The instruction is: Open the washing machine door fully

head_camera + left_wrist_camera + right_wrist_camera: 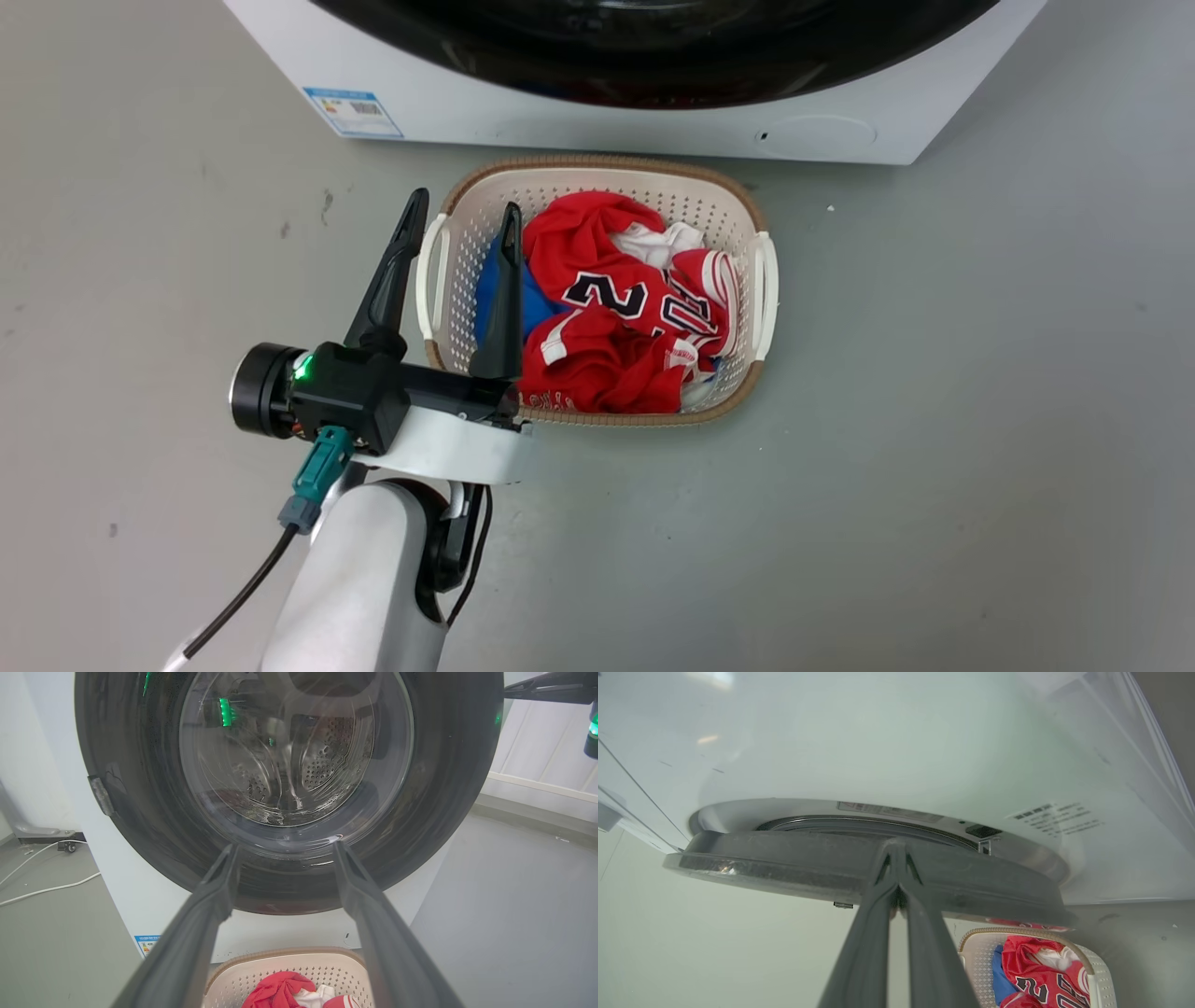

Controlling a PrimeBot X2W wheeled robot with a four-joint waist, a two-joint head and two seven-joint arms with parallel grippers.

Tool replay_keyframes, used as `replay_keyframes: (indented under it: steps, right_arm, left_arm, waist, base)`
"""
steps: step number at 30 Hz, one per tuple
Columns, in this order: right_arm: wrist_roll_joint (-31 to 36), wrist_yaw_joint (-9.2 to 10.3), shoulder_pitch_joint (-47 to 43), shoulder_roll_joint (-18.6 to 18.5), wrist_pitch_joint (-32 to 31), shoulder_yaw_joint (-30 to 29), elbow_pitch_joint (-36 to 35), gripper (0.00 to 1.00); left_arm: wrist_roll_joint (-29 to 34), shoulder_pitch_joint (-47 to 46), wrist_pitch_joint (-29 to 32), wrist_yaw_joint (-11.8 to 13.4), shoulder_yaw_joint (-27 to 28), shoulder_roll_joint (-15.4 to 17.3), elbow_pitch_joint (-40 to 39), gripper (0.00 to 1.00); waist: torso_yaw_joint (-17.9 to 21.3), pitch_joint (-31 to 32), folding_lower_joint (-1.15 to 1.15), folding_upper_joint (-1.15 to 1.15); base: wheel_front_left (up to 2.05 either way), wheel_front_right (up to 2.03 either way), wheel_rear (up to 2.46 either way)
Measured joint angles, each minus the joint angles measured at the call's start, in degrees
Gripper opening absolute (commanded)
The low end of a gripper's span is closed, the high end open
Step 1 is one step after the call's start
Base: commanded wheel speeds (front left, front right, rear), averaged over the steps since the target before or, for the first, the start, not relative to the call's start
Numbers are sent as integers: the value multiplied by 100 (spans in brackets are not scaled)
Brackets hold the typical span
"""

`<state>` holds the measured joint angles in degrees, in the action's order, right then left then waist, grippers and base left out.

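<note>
Low at the left of the head view, the left gripper (464, 203) hangs with its fingers spread wide and empty over the left rim of a laundry basket (597, 166) of red clothes (616, 308), which stands just before the washing machine (560, 117) and its black washing machine door (653, 56). From the left wrist, those parted fingers frame the bottom of the door's glass window without touching it. From the right wrist, the right gripper (896, 845) has its fingers pressed together, tips at the door's dark rim, seen edge-on before the white front; whether they pinch anything I cannot tell.
</note>
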<state>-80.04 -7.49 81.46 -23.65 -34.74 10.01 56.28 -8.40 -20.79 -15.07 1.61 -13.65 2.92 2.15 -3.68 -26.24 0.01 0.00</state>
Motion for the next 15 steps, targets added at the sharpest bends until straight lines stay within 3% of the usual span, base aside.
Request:
replay_keyframes:
  steps: [8,15]
  right_arm:
    - [288,0,524,200,12,132,385,0]
    - [307,1,619,208,-548,205,414,0]
  left_arm:
    - [-36,-116,0,82,-108,0,-25,100]
    - [-43,-174,0,119,-140,0,-21,100]
  waist:
    - [-126,-282,0,0]
    - [-137,-329,0,0]
  base:
    - [0,0,0]
    - [0,0,0]
